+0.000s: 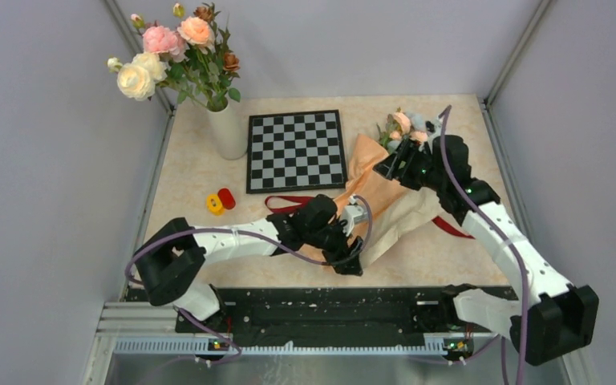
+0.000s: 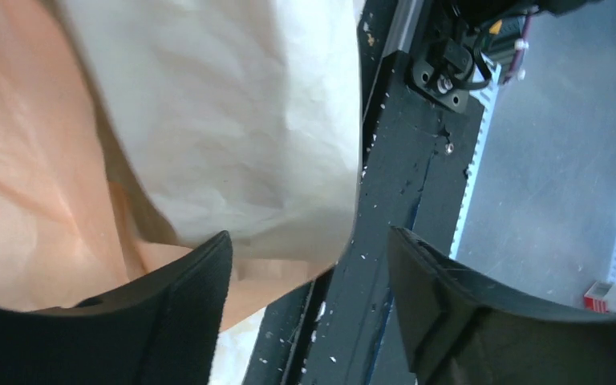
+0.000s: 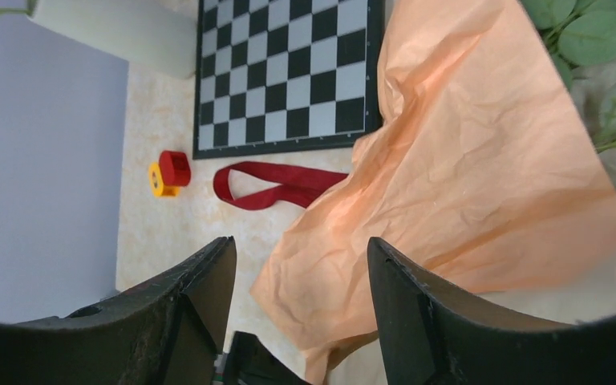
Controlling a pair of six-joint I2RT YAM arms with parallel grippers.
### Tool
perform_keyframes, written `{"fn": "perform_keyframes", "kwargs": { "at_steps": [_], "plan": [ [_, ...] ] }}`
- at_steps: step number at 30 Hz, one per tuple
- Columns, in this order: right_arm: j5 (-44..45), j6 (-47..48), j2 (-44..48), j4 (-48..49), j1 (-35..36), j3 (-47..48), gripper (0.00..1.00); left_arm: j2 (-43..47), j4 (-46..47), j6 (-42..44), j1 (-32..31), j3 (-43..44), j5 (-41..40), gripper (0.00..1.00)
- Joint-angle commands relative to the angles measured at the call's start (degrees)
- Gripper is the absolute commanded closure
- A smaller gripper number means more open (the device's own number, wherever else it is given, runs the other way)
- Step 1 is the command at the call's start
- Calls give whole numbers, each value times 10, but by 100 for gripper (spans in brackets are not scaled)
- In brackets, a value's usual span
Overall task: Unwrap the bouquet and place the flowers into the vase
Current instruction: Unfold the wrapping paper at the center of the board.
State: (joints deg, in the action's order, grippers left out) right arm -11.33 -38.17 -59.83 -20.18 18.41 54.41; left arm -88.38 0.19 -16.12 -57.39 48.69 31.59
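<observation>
The unwrapping looks about half done: the dark red ribbon lies loose on the bench, off the bouquet, and the peach paper has fallen open into a crumpled sheet right of the chessboard. The flowers lie at the paper's far end, not yet lifted out, and well apart from the white vase, which stands at the far left corner with 1 bunch of larger roses in it. Freeing the stems and carrying them across is all left to do. The left pincer is released at the paper's near edge, jaws apart with nothing between them; the right pincer is likewise released, over the paper near the blooms, holding nothing. The bench is pale marbled beige, with a small yellow-and-red object near the ribbon, a black rail along the near edge, and plain grey walls on 3 sides.
</observation>
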Motion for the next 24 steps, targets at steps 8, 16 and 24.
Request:
{"fn": "perform_keyframes", "kwargs": {
  "at_steps": [8, 16, 24],
  "plan": [
    [-13, 2, -105, 56, 42, -17, 38, 157, -59, -1, 5, 6, -169, 1],
    [6, -16, -118, 80, 48, -70, 40, 100, -110, -24, 77, 55, -298, 1],
    [7, -32, -123, 101, 57, -127, 42, -3, -78, -43, 142, 111, -275, 1]
  ]
}}
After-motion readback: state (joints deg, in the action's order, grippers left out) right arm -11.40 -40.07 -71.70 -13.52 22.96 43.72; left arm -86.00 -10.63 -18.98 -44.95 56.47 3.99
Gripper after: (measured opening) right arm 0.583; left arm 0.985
